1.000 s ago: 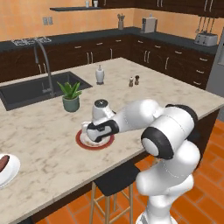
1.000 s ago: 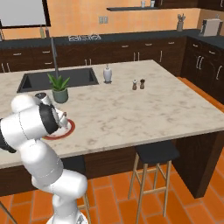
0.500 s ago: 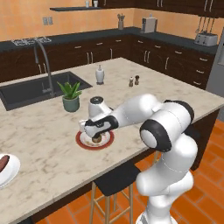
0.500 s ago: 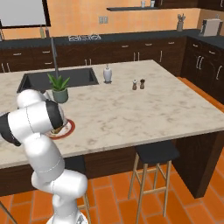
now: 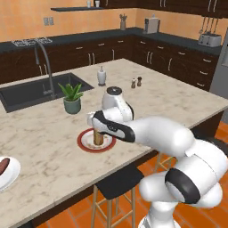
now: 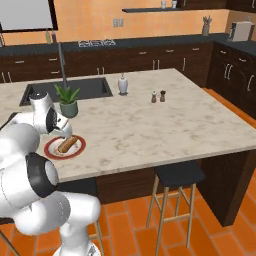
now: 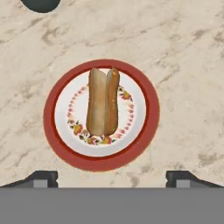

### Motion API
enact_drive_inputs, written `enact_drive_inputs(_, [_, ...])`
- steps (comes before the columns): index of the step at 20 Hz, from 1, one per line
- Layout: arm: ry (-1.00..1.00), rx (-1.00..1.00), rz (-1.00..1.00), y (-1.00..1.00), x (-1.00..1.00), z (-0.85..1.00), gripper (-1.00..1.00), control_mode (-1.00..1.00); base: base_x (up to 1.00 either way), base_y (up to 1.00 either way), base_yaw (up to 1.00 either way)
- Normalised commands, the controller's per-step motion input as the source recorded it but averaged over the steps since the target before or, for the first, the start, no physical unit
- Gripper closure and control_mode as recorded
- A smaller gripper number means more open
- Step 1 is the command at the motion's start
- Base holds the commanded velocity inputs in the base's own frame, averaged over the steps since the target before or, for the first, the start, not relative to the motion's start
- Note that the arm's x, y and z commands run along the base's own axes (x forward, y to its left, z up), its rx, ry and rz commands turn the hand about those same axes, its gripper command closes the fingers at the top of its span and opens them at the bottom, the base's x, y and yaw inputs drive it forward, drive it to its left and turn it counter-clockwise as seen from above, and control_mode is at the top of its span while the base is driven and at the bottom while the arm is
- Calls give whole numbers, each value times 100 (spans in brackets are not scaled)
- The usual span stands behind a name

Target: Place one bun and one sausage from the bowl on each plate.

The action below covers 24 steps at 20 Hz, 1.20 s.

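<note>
Even, bright rendered light, soft shadows, slightly blurry low-resolution pictures.

The white arm (image 5: 169, 138) rises from its base, bends at a dark elbow joint and reaches forward and to the left over the counter, its forearm lying roughly level. The wrist turns down so that the hand points at the surface below. The gripper (image 7: 112, 177) hangs above the counter with its jaws spread wide: the two dark fingertips (image 7: 41, 178) sit far apart and nothing is between them. In the right base view the hand (image 6: 59, 125) is visible beyond the robot's own upper links.
</note>
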Motion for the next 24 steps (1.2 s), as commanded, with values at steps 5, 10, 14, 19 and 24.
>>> enact_drive_inputs(5, [-11, 17, 3, -74, -80, 43, -100, 100, -20, -3, 4])
enact_drive_inputs(10, [0, 0, 0, 0, 0, 0, -100, 100, -93, 60, 36])
enact_drive_inputs(14, [0, 0, 0, 0, 0, 0, -100, 100, -24, 100, 35])
enact_drive_inputs(19, [0, 0, 0, 0, 0, 0, -100, 100, -1, 100, 26])
enact_drive_inputs(24, [0, 0, 0, 0, 0, 0, -100, 100, 35, 100, 5])
